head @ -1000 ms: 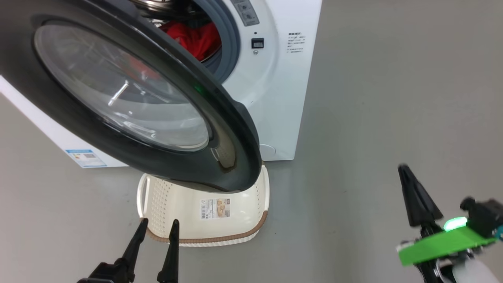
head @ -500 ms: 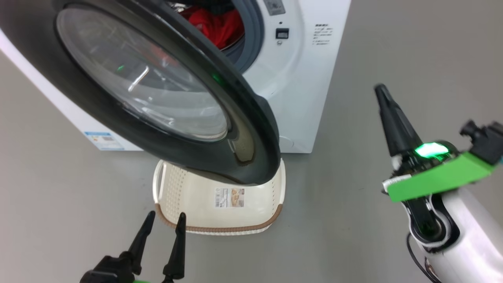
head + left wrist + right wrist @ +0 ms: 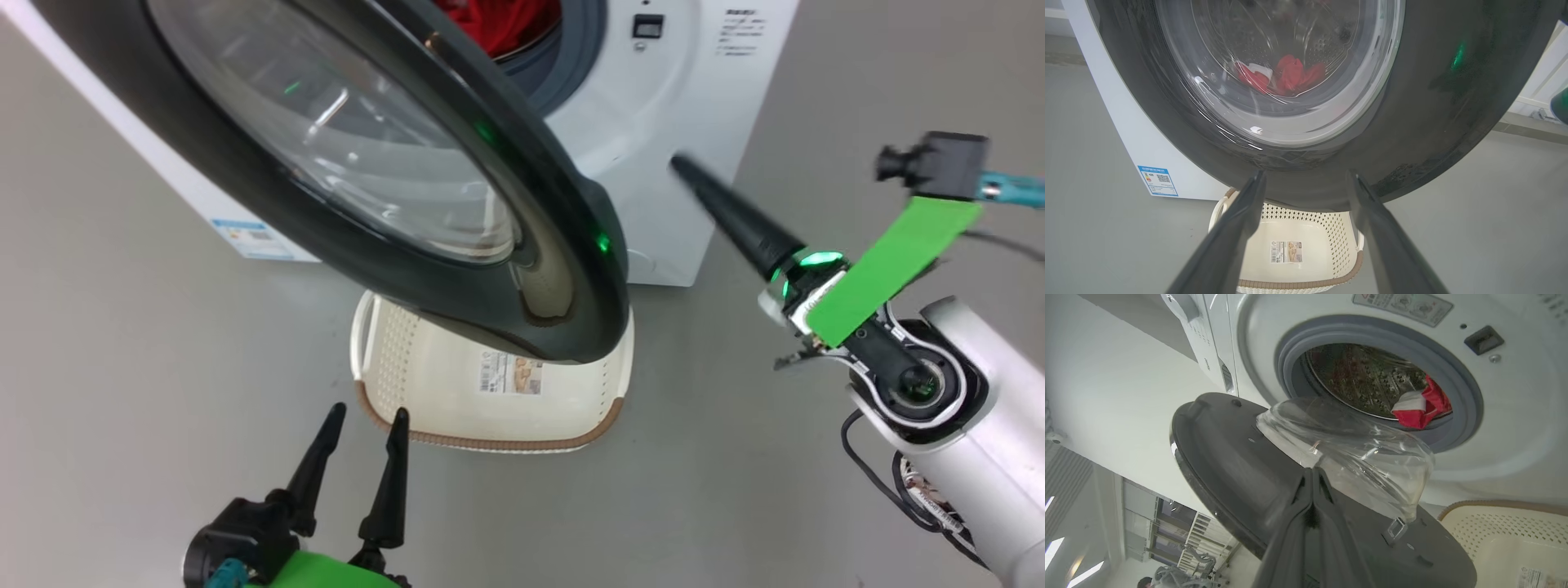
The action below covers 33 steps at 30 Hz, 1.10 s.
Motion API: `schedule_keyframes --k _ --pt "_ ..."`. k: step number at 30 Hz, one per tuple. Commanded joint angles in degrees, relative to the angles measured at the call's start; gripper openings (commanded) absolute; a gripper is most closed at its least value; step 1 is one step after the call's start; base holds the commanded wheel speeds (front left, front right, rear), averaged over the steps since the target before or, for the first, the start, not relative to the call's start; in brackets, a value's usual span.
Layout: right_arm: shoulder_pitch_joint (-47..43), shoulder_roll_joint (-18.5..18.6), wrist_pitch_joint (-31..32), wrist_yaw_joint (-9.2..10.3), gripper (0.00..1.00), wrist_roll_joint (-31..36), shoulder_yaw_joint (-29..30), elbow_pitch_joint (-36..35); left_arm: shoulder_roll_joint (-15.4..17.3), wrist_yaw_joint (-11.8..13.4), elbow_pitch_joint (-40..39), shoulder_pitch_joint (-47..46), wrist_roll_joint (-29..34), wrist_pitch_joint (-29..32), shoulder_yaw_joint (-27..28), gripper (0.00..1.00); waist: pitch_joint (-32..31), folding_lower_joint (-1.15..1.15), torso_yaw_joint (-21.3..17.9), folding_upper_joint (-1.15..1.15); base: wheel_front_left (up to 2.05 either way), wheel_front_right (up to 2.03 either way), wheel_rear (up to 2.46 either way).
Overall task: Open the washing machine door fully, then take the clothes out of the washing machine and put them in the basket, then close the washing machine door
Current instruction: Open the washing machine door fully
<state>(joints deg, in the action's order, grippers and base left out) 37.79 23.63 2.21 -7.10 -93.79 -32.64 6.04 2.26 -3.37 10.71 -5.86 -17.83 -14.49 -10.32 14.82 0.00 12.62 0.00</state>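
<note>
Left fingers (image 3: 390,482), spread and empty, wait at 7 o'clock, pointing up at the basket (image 3: 490,442) on the floor (image 3: 122,367). Above it the round door (image 3: 351,163) hangs half open, free edge toward 5 o'clock, partly screening red clothes (image 3: 498,20) in the washing machine (image 3: 653,106) at 12. Right fingers (image 3: 739,220), pressed together, empty, point toward 10, probably to push it wider.

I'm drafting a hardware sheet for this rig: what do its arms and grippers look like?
The left gripper and right gripper each have two long, tapering black fingers. The right also shows a silvery-white forearm, a bright green plate, a glowing green light, a small black camera with a teal plug, and black cables.
</note>
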Motion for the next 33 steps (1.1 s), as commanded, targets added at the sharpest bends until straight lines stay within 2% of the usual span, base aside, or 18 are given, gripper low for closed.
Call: schedule_keyframes --k 1,6,12,21,33 --pt "0.52 0.20 3.71 -0.39 0.00 -2.64 -0.13 -0.35 0.62 0.52 -1.12 -1.39 -0.49 -0.51 1.29 1.00 1.00 0.00 1.12 0.00 0.00 0.00 0.00" --pt "1.73 -0.41 14.54 -0.39 0.00 -7.20 1.82 3.32 0.62 0.96 -1.29 -2.13 -1.52 -0.51 0.12 1.00 2.08 0.00 2.02 0.00 0.00 0.00 0.00" --pt "3.03 -2.59 22.12 -0.39 0.00 -7.95 4.14 6.42 0.62 1.17 -1.27 -2.52 -2.37 -0.51 -1.04 1.00 2.92 0.00 3.07 0.00 0.00 0.00 0.00" --pt "2.06 -5.27 27.10 -0.39 0.00 -5.58 6.01 7.76 0.62 1.50 -1.08 -2.18 -2.98 -0.51 -1.96 1.00 2.18 0.00 4.86 0.00 0.00 0.00 0.00" --pt "-6.11 -9.23 32.00 -0.39 0.00 -2.57 6.41 6.87 0.62 2.19 -0.37 1.48 -2.44 -0.51 -2.19 1.00 -4.47 0.00 9.16 0.00 0.00 0.00 0.00"
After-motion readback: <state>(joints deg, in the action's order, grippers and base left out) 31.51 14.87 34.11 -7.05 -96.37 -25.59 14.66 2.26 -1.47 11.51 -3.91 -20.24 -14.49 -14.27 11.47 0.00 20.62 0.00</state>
